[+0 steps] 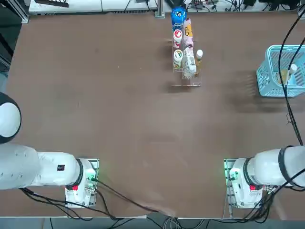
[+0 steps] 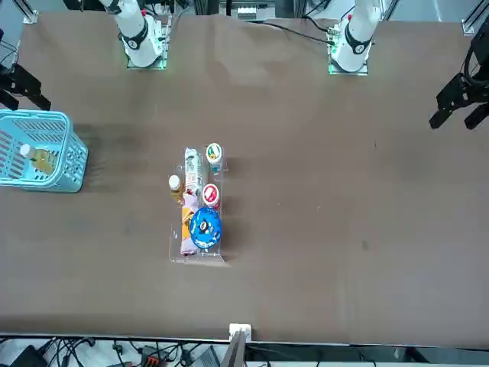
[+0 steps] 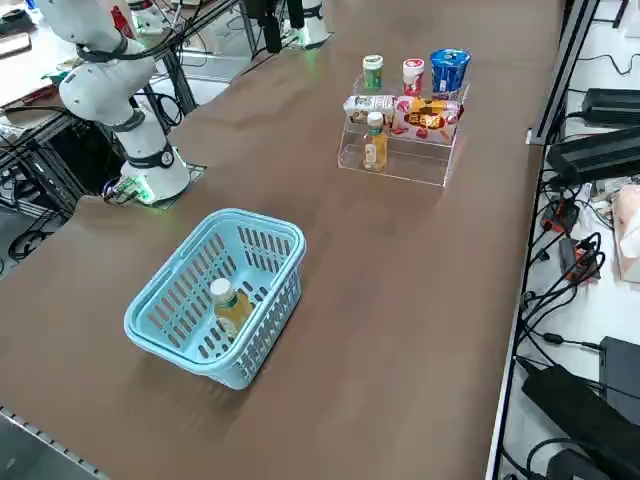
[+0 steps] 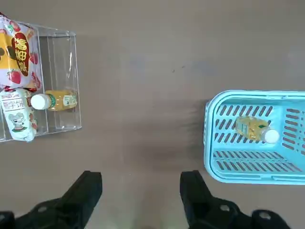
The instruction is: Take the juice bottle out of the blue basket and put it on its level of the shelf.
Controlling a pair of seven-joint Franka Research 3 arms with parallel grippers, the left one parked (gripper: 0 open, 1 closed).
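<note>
"Set the clock with 12 pointing away from the arm bases. What's nearest?"

"The right pincer point(image 2: 29, 105), out on the 3 o'clock side, nearer the bases than the blue basket point(image 3: 215, 222). Its jaws stand wide, with nothing between them."

"And the basket?"

"Between 2 and 3 o'clock on the desk point(image 1: 119, 119). The juice bottle point(image 3: 232, 310) is inside it, standing upright, white cap up."

"So it's still to go on the shelf?"

"It's not on it. The clear shelf point(image 3: 405, 165) is farther off, toward 1 o'clock. A twin bottle point(image 3: 375, 145) stands upright along its 3 o'clock side."

"What else is on there?"

"Going away from the bases: a slim white packet point(image 4: 19, 115) in the middle, with a green-marked white-lidded container point(image 1: 178, 56) just beside it at 9 o'clock. Then a pink-and-yellow packet point(image 3: 425, 119), and a red-marked white-lidded container point(image 1: 177, 36) on its 9 o'clock side. Farthest, at the shelf's 12 o'clock end, a blue container point(image 1: 178, 15)."
</note>
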